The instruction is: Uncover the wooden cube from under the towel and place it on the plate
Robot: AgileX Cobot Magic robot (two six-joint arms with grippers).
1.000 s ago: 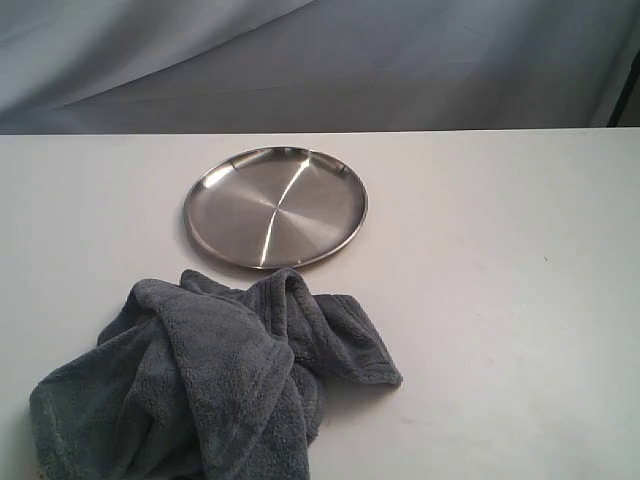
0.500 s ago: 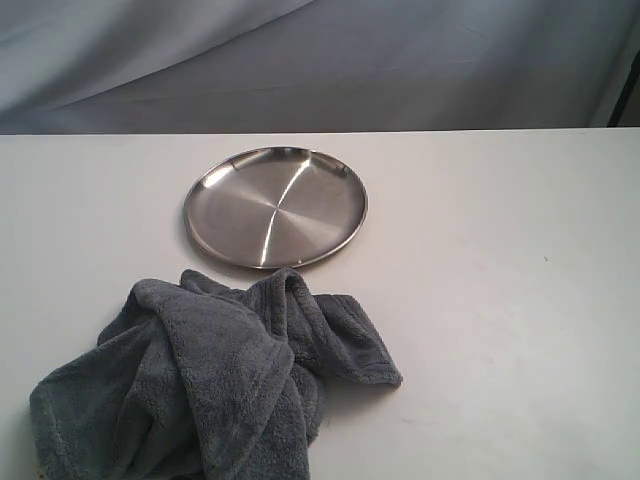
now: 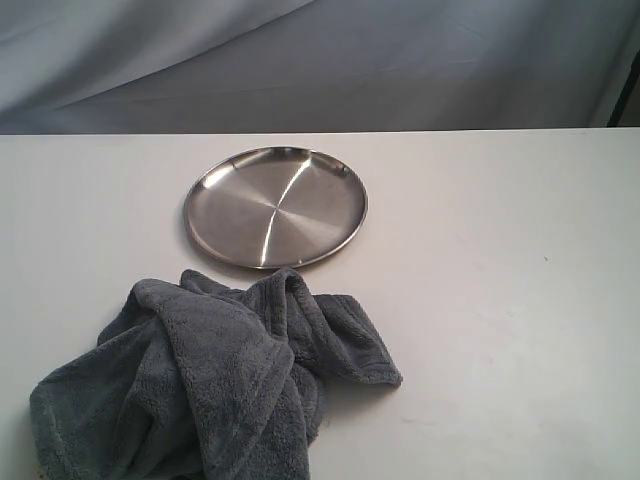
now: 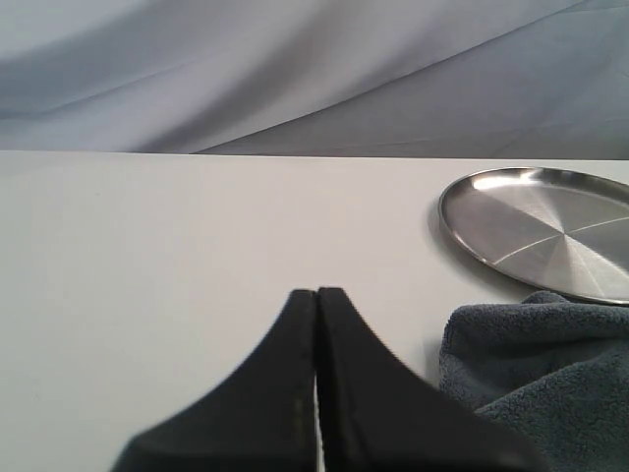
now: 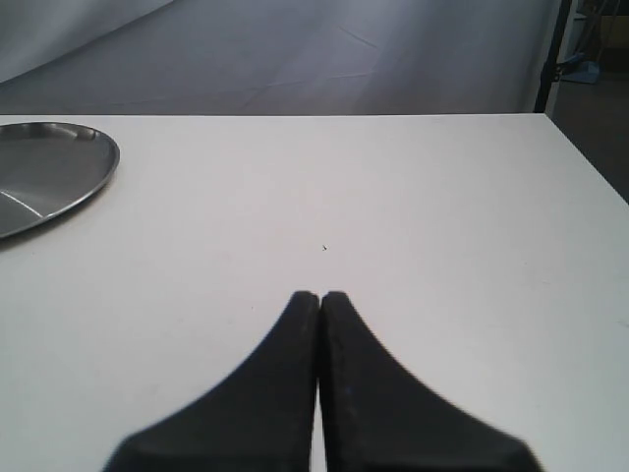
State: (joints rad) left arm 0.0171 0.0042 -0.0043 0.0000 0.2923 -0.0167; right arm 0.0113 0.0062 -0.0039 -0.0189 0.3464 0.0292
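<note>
Dark grey plush towel [image 3: 215, 385], looks limp, heaped at six o'clock of round steel plate [image 3: 275, 207]; pinch a top fold. Left gripper [image 4: 316, 295], right gripper [image 5: 319, 295] closed, empty.

Soft even light; glare streaks the plate [image 3: 275, 207]; faint shadows

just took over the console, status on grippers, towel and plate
Left gripper shut, empty, near towel edge. Right gripper shut, empty, clear of it. Towel bunched beside plate, no cube showing; plate bare. No obstruction seen.
</note>
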